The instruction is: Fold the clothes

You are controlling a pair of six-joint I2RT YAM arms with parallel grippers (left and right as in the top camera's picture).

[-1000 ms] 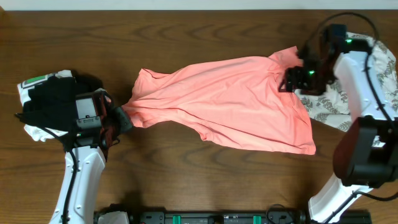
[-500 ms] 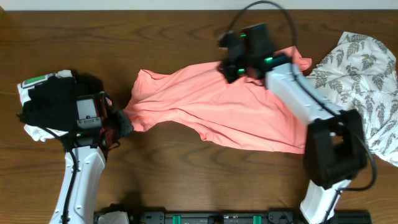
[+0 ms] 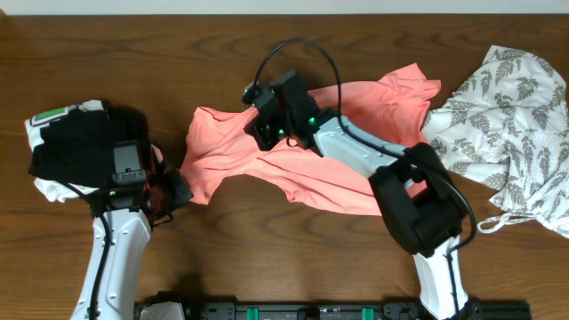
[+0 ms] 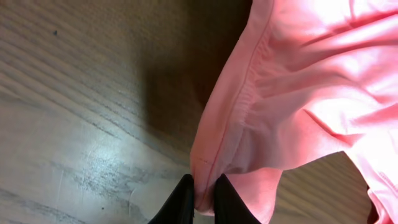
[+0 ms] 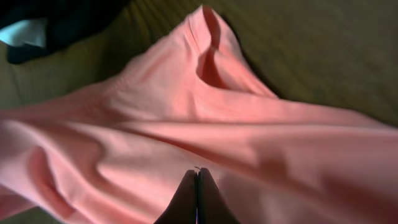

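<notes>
I had the left gripper (image 4: 204, 186) pinched on the hem of the shirt (image 3: 222, 147) at centre-left and the right gripper (image 5: 196, 177) shut and empty above its mid-frame folds, so the left's thin pinch might slip under tension.

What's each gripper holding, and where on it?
The left gripper pinches the T-shirt at its seamed edge; the right gripper holds nothing, shut above the shirt.

Dark brown wood-grain table (image 3: 267, 258) fills the view, a pale strip (image 3: 178, 5) along its far edge.
</notes>
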